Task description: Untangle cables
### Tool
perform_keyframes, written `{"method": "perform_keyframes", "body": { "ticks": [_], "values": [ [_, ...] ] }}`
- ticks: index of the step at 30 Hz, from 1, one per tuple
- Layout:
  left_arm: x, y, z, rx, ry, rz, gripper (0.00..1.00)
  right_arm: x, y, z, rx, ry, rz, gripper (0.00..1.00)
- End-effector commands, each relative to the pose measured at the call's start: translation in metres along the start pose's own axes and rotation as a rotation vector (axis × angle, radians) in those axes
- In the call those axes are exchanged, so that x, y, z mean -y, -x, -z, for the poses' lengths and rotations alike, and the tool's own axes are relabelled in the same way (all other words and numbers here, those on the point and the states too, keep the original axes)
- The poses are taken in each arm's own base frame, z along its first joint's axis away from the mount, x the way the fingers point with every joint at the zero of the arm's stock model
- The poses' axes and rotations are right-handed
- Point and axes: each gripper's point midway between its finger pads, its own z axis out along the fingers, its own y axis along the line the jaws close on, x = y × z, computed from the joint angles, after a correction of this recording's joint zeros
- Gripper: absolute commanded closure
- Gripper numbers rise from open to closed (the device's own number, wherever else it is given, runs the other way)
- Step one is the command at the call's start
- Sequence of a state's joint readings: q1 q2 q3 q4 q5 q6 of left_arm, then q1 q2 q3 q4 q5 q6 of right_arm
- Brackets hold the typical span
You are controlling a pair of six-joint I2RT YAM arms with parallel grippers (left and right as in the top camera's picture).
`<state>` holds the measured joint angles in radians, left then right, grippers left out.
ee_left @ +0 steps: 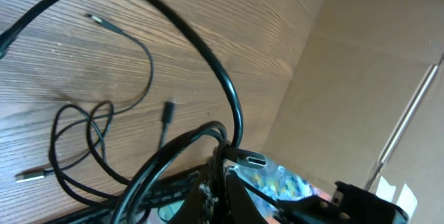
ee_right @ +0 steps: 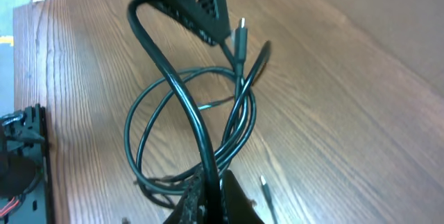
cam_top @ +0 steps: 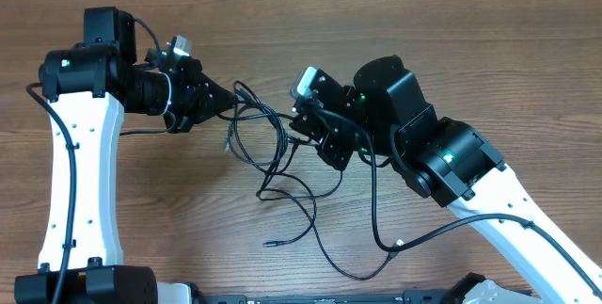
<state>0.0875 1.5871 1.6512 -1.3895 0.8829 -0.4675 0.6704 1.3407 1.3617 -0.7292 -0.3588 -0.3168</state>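
While both claws are clenched on the cables (cam_top: 275,158), the tangle hangs between them above the wooden table (cam_top: 451,31).
At its tips the left gripper (cam_top: 229,103) pinches several strands, and the right gripper (cam_top: 297,135), facing it, pinches a loop. Loose cords trail from both claws toward the arm bases, and one plug end (cam_top: 270,244) lies well clear of either claw. A white tag (ee_left: 406,195) beside the left claw is too blurred to read.
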Motion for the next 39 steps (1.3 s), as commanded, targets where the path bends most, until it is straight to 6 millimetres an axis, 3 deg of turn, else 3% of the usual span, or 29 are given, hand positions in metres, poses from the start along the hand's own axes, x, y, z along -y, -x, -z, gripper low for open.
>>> {"method": "perform_keyframes", "body": {
  "ticks": [1, 14, 18, 19, 20, 21, 22, 24, 28, 34, 39],
  "values": [
    [0.012, -0.001, 0.004, -0.006, -0.053, -0.044, 0.96, -0.001, 0.008, 0.012, 0.016, -0.016, 0.014, 0.96],
    [0.015, -0.001, 0.004, -0.010, -0.070, -0.050, 0.96, -0.007, 0.003, 0.012, 0.000, 0.014, 0.002, 0.96],
    [0.036, -0.005, 0.007, -0.037, -0.188, -0.144, 0.96, -0.009, -0.008, 0.010, -0.043, 0.024, -0.016, 0.94],
    [0.042, -0.007, 0.008, -0.047, -0.222, -0.164, 0.96, -0.009, -0.012, 0.009, -0.059, 0.028, -0.023, 0.89],
    [0.046, -0.008, 0.009, -0.053, -0.248, -0.180, 0.96, -0.010, -0.016, 0.008, -0.073, 0.032, -0.029, 0.73],
    [0.049, -0.008, 0.010, -0.054, -0.262, -0.192, 0.96, -0.010, -0.019, 0.007, -0.087, 0.036, -0.034, 0.42],
    [0.051, -0.007, 0.010, -0.052, -0.268, -0.199, 0.96, -0.011, -0.021, 0.006, -0.097, 0.038, -0.039, 0.23],
    [0.051, -0.007, 0.010, -0.049, -0.270, -0.205, 0.96, -0.011, -0.023, 0.006, -0.103, 0.040, -0.041, 0.00],
    [0.057, -0.010, 0.012, -0.057, -0.310, -0.269, 0.96, -0.011, -0.023, 0.006, -0.103, 0.039, -0.041, 0.00],
    [0.087, -0.025, 0.028, -0.057, -0.521, -0.574, 0.96, -0.010, -0.023, 0.006, -0.106, 0.031, -0.072, 0.04],
    [0.082, -0.020, 0.024, -0.017, -0.475, -0.669, 0.96, 0.009, -0.016, 0.006, -0.073, -0.081, -0.266, 0.00]
  ]
}}
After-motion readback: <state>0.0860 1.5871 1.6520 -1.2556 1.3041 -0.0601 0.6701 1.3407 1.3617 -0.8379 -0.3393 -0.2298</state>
